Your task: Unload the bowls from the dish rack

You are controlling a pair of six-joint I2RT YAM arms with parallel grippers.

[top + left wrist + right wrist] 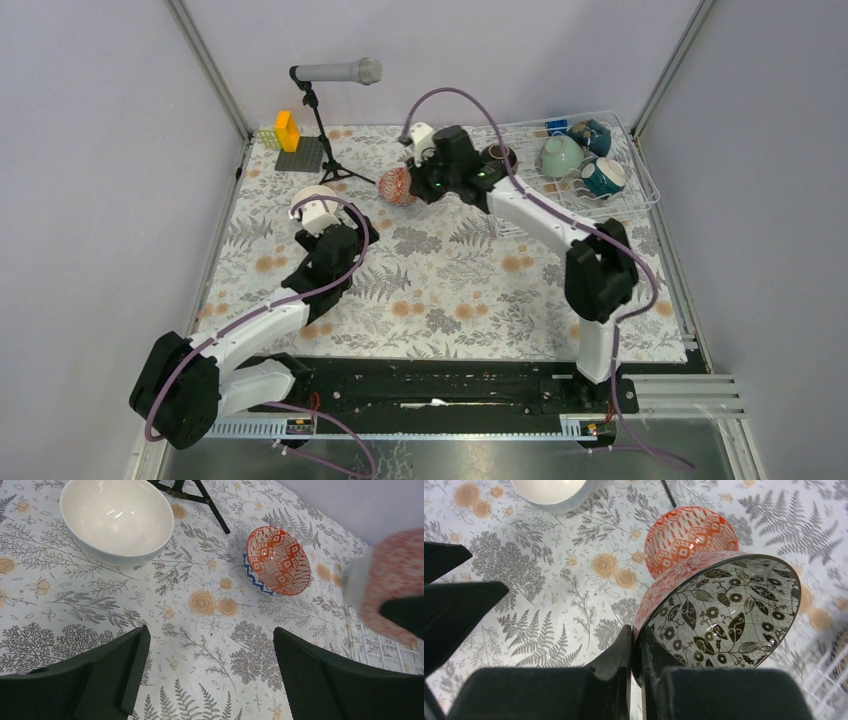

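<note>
My right gripper (636, 640) is shut on the rim of a bowl (724, 610), pink outside and grey with dark flowers inside. It holds it tilted above the cloth, just over an orange patterned bowl (689, 535) (397, 186) (277, 560). A white bowl (117, 517) (554, 490) stands to the left on the cloth. My left gripper (210, 655) (335, 245) hovers open over bare cloth near the white bowl, with nothing between its fingers. The dish rack (640, 185) at the back right holds a mint green bowl (560, 155), two teal cups (603, 177) and a dark brown bowl (500, 155).
A microphone on a black tripod stand (325, 150) is at the back left, its legs close to the white bowl. Yellow bricks on a grey plate (290, 140) sit behind it. Frame posts (210, 70) bound the floral cloth (450, 280).
</note>
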